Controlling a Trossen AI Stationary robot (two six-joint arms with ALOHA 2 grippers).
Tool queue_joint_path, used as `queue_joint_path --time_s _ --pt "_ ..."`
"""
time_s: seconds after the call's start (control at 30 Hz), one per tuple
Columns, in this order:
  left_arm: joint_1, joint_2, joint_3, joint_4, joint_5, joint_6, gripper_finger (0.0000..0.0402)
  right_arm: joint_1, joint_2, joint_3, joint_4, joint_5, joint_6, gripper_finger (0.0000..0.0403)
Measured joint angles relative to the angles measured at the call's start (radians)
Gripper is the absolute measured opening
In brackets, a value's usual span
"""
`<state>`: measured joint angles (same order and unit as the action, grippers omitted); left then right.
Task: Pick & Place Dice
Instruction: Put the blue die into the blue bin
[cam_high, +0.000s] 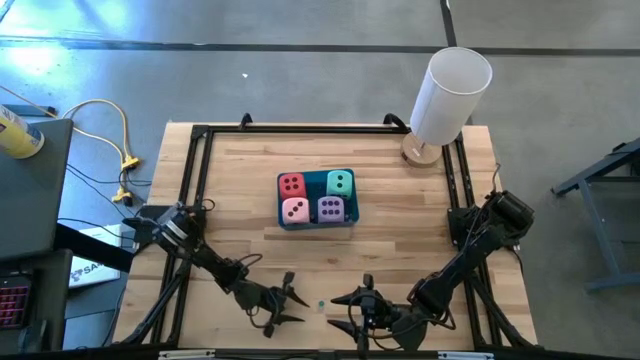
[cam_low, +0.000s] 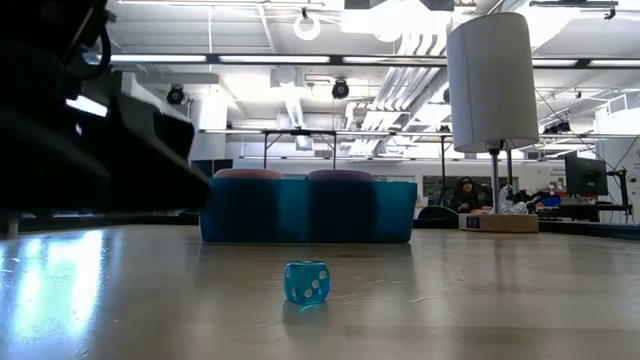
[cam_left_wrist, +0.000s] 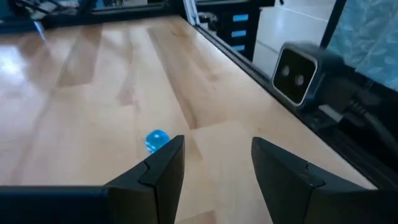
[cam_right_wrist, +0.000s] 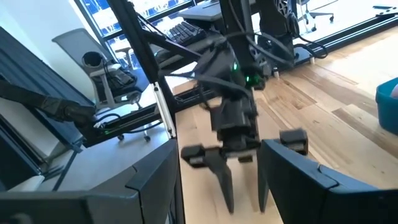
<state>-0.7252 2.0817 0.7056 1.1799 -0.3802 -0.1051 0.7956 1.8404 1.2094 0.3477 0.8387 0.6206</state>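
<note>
Four dice (cam_high: 315, 197) sit in the tray (cam_high: 281, 215), far from both parted end effectors (cam_high: 288, 303) (cam_high: 350, 308).

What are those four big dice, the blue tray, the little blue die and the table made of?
The dice look like soft matte foam or plush, with rounded, cushiony edges. The tray seems to be matte teal fabric or felt, though that is uncertain. The small die looks like clear glossy plastic, since light passes through it. The table is pale wood with visible grain and a light sheen.

Four dice (cam_high: 315, 197) in one blue tray (cam_high: 281, 201); one small blue die (cam_low: 306, 282); one white cylinder (cam_high: 450, 93).
</note>
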Motion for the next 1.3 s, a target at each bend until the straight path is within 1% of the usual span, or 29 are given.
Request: queue_joint_path --time_s 0.1,0.2,0.27,0.33,0.4,0.53,0.63,0.9,1.03,1.13,1.3 --pt "0.006 0.056 0.046 -0.001 -0.014 0.032 0.0179 0.0 0.0 0.0 0.0 0.0 0.0 0.0223" --pt "0.01 0.076 0.076 0.001 -0.036 0.065 0.0179 0.0 0.0 0.0 -0.001 0.0 0.0 0.0223" --pt "0.011 0.076 0.082 0.004 -0.078 0.081 0.0179 0.0 0.0 0.0 -0.001 -0.001 0.0 0.0223" --pt "0.013 0.076 0.082 0.004 -0.141 0.089 0.0179 0.0 0.0 0.0 -0.002 -0.002 0.0 0.0223" --pt "0.022 0.076 0.082 0.001 -0.194 0.063 0.0179 0.0 0.0 0.0 -0.004 -0.003 0.0 0.0223" --pt "0.051 0.076 0.084 -0.028 -0.163 -0.071 0.0179 0.0 0.0 0.0 -0.01 -0.003 0.0 0.0223" --pt "0.062 0.075 0.085 -0.049 -0.132 -0.106 0.0179 0.0 0.0 0.0 -0.01 -0.003 0.0 0.0223" --pt "0.049 0.076 0.104 -0.06 -0.116 -0.038 0.0179 -0.006 0.0 0.0 -0.024 -0.001 0.005 0.0223" --pt "0.06 0.126 0.134 -0.057 -0.112 -0.057 0.0179 -0.011 0.0 0.0 -0.026 -0.003 0.01 0.0223" --pt "0.061 0.167 0.159 -0.024 -0.121 -0.067 0.0179 -0.012 0.0 -0.001 -0.038 -0.003 0.015 0.0223" --pt "0.06 0.174 0.159 0.006 -0.123 -0.019 0.0179 -0.011 0.0 -0.001 -0.045 -0.004 0.016 0.0223"
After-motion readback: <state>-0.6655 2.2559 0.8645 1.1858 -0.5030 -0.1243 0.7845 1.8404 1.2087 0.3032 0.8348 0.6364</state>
